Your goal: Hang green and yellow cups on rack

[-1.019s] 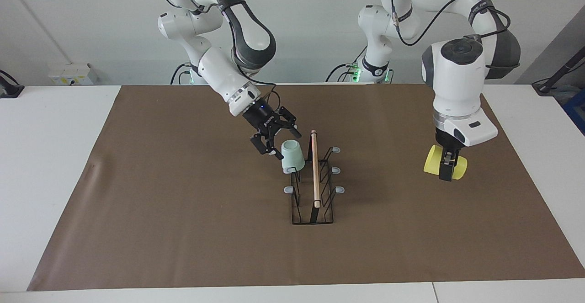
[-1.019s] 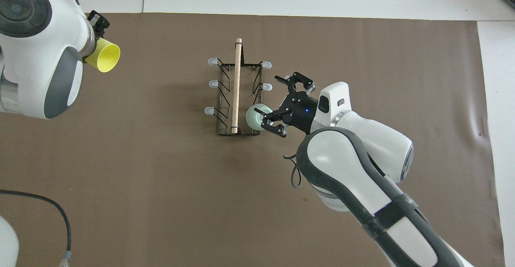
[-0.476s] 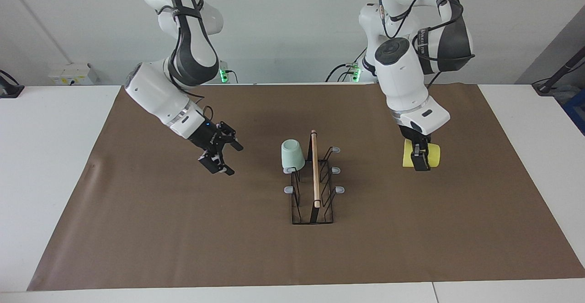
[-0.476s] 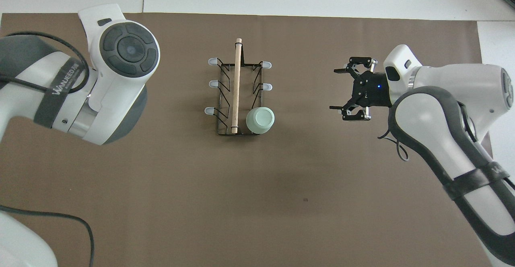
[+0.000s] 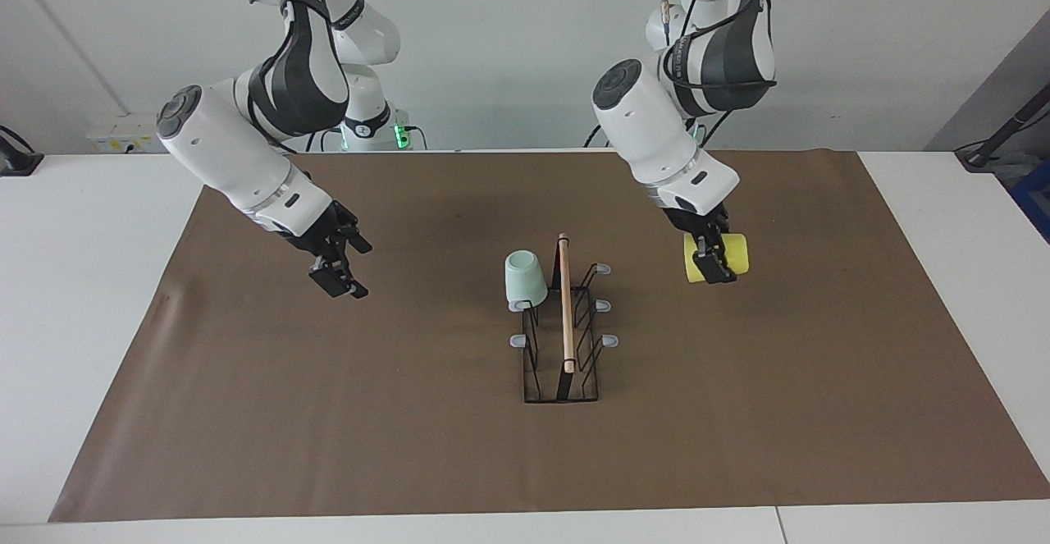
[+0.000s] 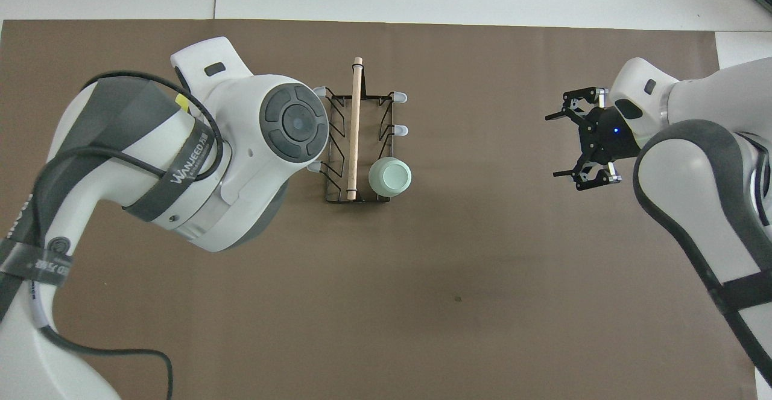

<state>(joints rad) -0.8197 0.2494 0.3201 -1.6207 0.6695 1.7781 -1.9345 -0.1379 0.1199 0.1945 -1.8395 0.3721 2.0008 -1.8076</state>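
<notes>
Left tool point(image 5: 712, 263) grips the yellow cup point(image 5: 716, 258) in the air over bare brown mat point(image 5: 328, 413), beside the rack point(image 5: 563, 339). Green cup point(image 5: 525, 279) sits inverted on the rack's prong at the end nearest the robots. Right tool point(image 5: 343, 269) hangs wide and empty, well apart from the rack; you have open mat around it. Left arm's band reads "WANJEED".

Overhead, the left arm point(image 6: 241, 165) hides the yellow cup point(image 5: 726, 255)

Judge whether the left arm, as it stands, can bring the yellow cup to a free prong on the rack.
Probably yes: the left tool holds the yellow cup beside the rack, whose prongs on that side look bare.
</notes>
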